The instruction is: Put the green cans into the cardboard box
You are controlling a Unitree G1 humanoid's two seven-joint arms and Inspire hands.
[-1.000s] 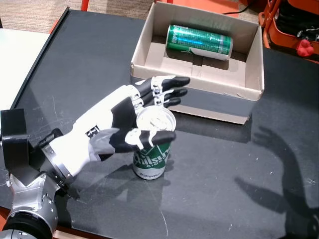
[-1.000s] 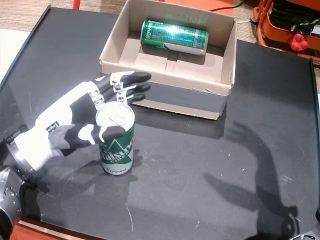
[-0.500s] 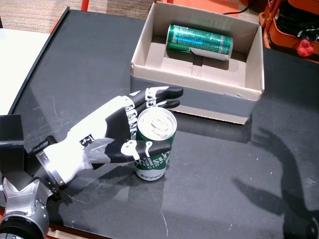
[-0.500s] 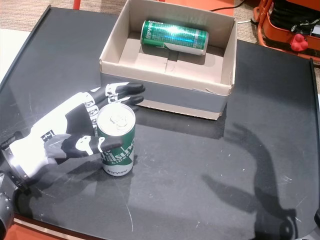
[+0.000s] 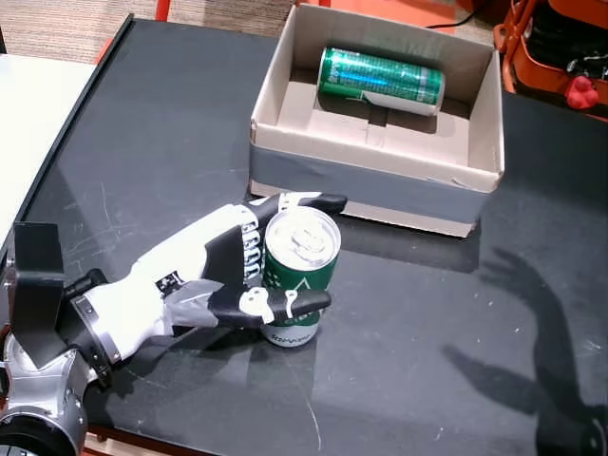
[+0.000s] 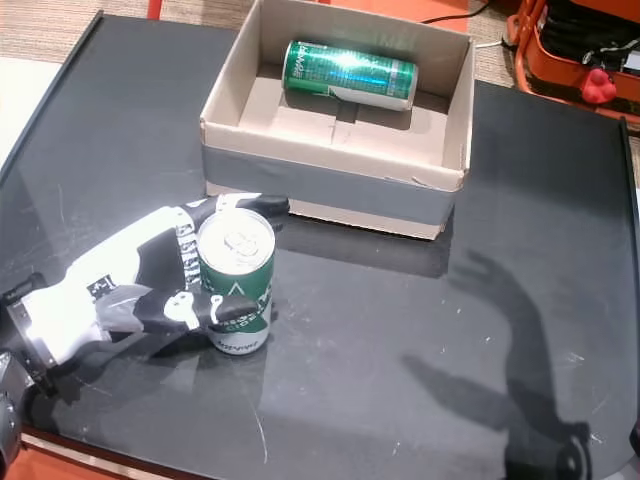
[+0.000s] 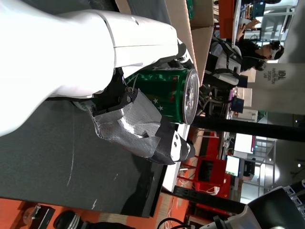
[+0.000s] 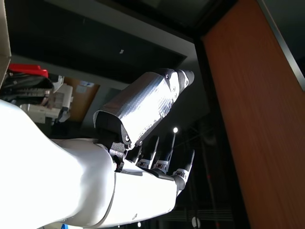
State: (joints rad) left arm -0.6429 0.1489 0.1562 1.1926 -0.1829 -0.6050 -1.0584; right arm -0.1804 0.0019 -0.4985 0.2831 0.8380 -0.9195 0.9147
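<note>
An upright green can (image 5: 299, 275) (image 6: 236, 285) stands on the black table, a little in front of the cardboard box (image 5: 380, 185) (image 6: 330, 185). My left hand (image 5: 204, 275) (image 6: 130, 285) cups it from the left: straight fingers behind it, thumb across its front, not closed on it. The left wrist view shows this can (image 7: 167, 95) between thumb and palm. A second green can (image 5: 380, 79) (image 6: 348, 73) lies on its side at the back of the box. My right hand (image 8: 119, 191) appears only in the right wrist view, open with fingers spread in the air.
An orange frame with a red knob (image 5: 560, 47) (image 6: 580, 50) stands at the table's far right corner. A white surface (image 5: 28, 114) borders the table's left edge. The right arm's shadow falls on the table's right part. People (image 7: 252, 45) sit in the room's background.
My left hand has come down beside the standing can, from level with its top to level with its body. The thumb now crosses the can's front lower down. The standing can moved slightly to the right; the can in the box did not move.
</note>
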